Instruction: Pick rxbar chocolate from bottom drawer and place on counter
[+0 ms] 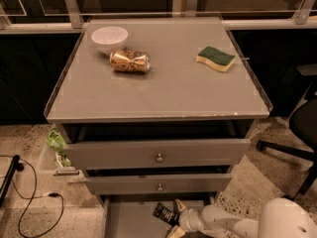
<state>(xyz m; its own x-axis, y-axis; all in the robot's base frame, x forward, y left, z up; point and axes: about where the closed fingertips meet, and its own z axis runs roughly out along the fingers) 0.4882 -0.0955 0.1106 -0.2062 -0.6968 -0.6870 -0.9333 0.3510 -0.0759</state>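
While the pincer [177, 218] sits low inside the open bottom drawer [129, 221], right at one end of the chocolate bar [165, 213], the step in hand is, as I judge it, getting a sound hold on that bar. The pincer is open, not yet closed on the wrapper. The bar lies slantwise just to the pincer's left, touching it or nearly so, with its other end pointing away toward the back of the drawer.

To do this well, the hold should fall across the bar's narrow width, square to its long edges. A flat, slick wrapper caught at a corner is likely to swivel or slip. The lift should be gentle and should first draw outward, because the middle drawer front [158, 185] hangs close above the pincer and could knock the bar loose.

The arm [223, 223] comes in from the pincer's right, slanting steeply down. Its white forearm runs back to a rounded white housing [290, 219], so the pincer points leftward into the drawer.

Well above the pincer, over the top drawer [158, 155], lies the worktop [163, 95], where the bar is to go. Toward its back a gold can [130, 61] rests beside a white bowl [109, 37], and a green sponge [215, 58] sits off to the right. I judge the front portion, nearest the pincer, the easiest place to set the bar down.
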